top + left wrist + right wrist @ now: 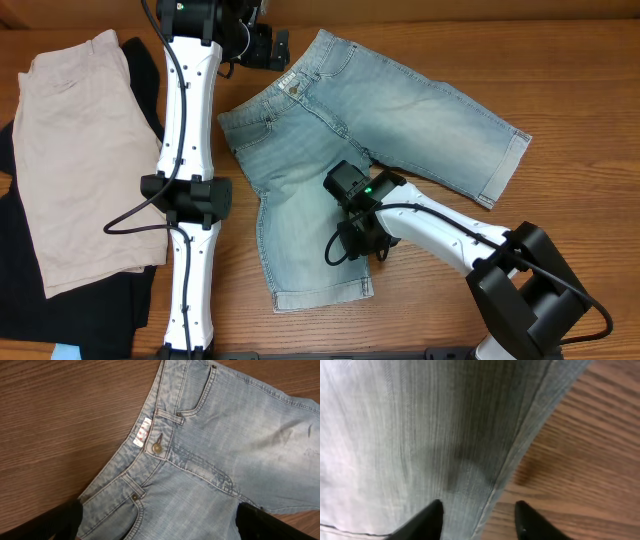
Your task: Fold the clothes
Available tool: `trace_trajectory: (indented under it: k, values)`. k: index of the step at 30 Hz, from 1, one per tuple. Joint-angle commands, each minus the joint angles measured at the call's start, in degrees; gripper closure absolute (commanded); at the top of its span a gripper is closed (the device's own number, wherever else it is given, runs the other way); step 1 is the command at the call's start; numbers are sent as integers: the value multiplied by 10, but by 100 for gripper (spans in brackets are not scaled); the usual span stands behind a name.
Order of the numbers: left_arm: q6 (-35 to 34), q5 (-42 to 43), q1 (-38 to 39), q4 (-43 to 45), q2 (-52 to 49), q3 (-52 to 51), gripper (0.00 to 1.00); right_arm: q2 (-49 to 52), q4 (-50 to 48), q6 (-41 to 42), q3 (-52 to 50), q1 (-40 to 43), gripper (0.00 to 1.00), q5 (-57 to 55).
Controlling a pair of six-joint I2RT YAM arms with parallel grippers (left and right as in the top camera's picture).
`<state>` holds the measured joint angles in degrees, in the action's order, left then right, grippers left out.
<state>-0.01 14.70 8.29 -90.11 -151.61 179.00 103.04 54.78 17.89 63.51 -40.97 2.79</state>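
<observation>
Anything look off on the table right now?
Nothing damaged. The denim shorts lie diagonal, legs splayed, and one leg shows a dark smudge, stain or shadow, can't tell.

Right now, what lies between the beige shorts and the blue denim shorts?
In the overhead view, the left arm spans the gap between beige shorts and denim shorts, over bare table; a black garment edges the beige pair.

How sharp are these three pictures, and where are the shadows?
Overhead: sharp, evenly lit, denim shorts clear. Left wrist: crisp on the waistband button, left gripper fingers dark blurs in bottom corners. Right wrist: soft close-up, shadow on the denim ahead of the right gripper.
</observation>
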Motion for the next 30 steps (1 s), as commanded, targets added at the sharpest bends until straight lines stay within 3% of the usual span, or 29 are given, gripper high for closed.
trace_trajectory:
  k: [1, 12, 22, 30]
  values:
    - [-4, -3, 6, 0, 19, 7, 0, -1, -2, 6, -3, -1, 63, 10]
    - [-4, -3, 6, 0, 19, 7, 0, -1, -18, 39, -57, -1, 96, 11]
    - [-3, -3, 6, 0, 19, 7, 0, -2, 27, 173, -57, 32, 96, -50]
    - [-1, -17, 7, 1, 19, 4, 0, -2, 45, 186, -57, 216, 92, -56]
